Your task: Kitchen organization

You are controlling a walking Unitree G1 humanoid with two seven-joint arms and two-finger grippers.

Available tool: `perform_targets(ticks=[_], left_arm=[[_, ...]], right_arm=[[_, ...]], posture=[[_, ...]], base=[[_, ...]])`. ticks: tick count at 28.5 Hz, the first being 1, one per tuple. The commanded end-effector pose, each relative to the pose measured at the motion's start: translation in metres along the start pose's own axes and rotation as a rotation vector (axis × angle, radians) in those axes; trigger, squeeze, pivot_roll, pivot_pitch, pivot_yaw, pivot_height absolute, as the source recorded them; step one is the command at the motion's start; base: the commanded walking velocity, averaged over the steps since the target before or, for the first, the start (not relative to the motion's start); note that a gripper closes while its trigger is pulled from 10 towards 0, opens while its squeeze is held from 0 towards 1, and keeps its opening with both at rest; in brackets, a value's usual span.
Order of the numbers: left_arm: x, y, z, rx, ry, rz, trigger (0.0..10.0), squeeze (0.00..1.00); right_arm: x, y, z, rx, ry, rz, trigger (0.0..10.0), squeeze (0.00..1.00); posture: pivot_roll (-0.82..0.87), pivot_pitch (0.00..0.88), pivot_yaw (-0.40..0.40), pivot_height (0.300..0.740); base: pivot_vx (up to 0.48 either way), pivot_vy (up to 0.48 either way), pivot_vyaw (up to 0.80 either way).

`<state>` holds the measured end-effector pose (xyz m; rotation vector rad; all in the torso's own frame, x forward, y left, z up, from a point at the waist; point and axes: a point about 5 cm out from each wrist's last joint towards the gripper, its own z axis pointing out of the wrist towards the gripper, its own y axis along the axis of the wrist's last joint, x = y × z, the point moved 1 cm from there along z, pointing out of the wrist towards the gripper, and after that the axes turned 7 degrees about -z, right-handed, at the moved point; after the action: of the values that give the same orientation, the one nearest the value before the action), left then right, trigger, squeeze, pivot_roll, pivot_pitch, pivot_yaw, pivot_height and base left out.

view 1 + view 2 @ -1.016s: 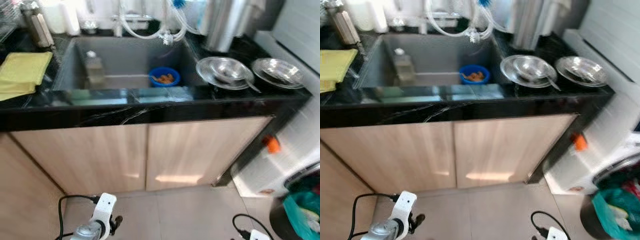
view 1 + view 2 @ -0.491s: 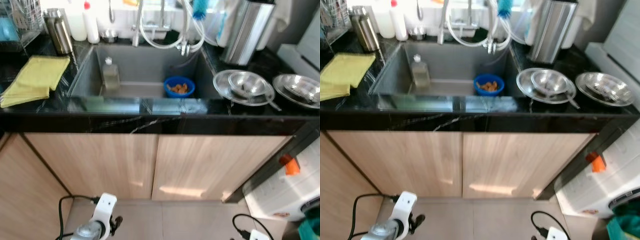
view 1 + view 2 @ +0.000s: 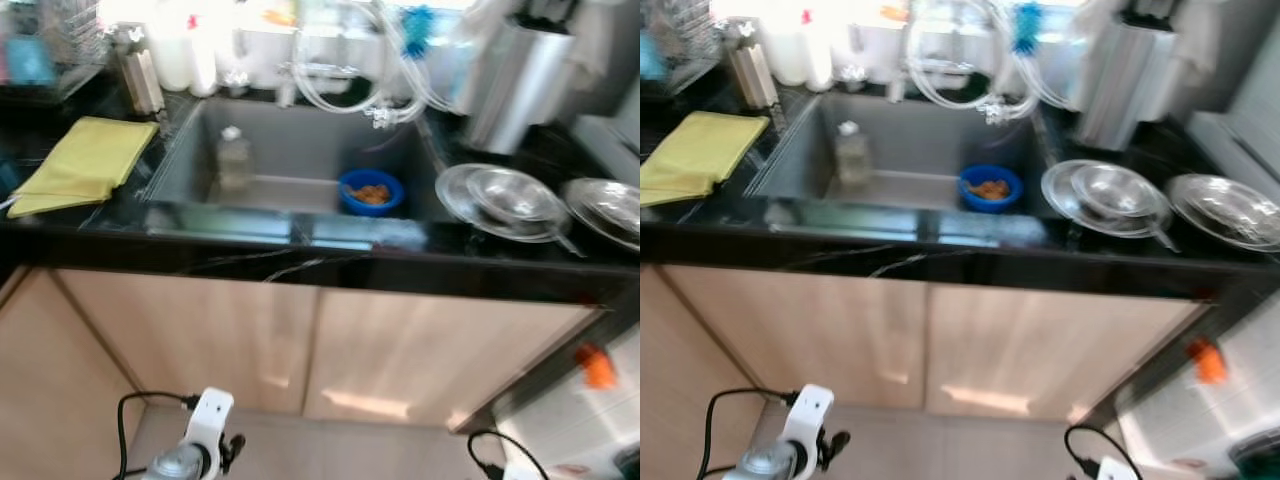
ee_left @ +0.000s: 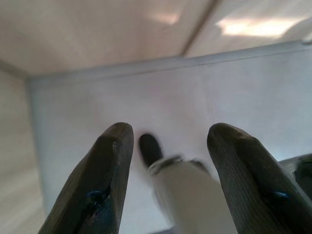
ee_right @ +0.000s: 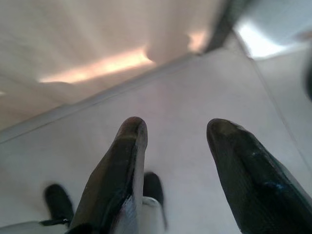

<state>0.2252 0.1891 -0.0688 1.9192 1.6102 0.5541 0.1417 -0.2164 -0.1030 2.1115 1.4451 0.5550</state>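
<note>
- While both arms hang low before the cabinet, the left gripper (image 4: 168, 170) points down at pale floor tiles (image 4: 161, 97) with its two black fingers spread and nothing between them.
- The right gripper (image 5: 178, 161) hangs the same way over the tiles, fingers apart and empty, with the foot of the wooden cabinet front just beyond its tips.
- Well above and ahead of both grippers runs a black marble countertop (image 3: 330, 265) over two light wood cabinet doors (image 3: 250, 340).
- One grey sink (image 3: 290, 150) is sunk into the counter, up and ahead of the left gripper; the tap and looped hoses (image 3: 340, 85) stand at its back.
- Inside the sink sit one blue bowl (image 3: 371, 190) holding something orange, toward the right-gripper side, and one clear bottle (image 3: 234, 160) toward the left-gripper side.
- One yellow cloth (image 3: 85, 165) lies on the counter, further out to the left than the left gripper.
- Two groups of steel dishes rest on the counter above the right gripper: a plate with a bowl in it (image 3: 505, 200), and another plate (image 3: 610, 210) farther right.
- One tall steel container (image 3: 515, 85) stands behind the dishes.
- Several pale bottles (image 3: 180, 55) stand at the back on the left; the blur prevents an exact count.
- One orange object (image 3: 598, 366) sits on something white on the floor, out to the right of the right gripper.
</note>
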Motion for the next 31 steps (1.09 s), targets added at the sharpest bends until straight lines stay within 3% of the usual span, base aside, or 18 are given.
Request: perform_targets(ticks=[1, 7, 31], left_arm=[[-0.0026, -0.0011, 0.0007, 0.012, -0.010, 0.005, 10.0, 0.00], [-0.0032, -0.0006, 0.0009, 0.012, -0.012, 0.004, 10.0, 0.00], [-0.0033, 0.0003, 0.0003, -0.009, -0.024, 0.021, 10.0, 0.00]], right_arm=[[-0.0026, -0.0023, -0.0009, 0.007, -0.004, -0.004, 10.0, 0.00], [-0.0030, -0.0029, -0.0010, 0.012, -0.011, 0.019, 10.0, 0.00], [-0.0018, -0.0047, -0.0014, 0.016, -0.003, 0.022, 10.0, 0.00]], posture=[[0.10, 0.091, -0.093, 0.740], [0.09, 0.094, -0.092, 0.740], [0.09, 0.067, -0.085, 0.740]], base=[[0.259, 0.000, 0.41], [0.259, 0.000, 0.14], [0.000, 0.000, 0.00]])
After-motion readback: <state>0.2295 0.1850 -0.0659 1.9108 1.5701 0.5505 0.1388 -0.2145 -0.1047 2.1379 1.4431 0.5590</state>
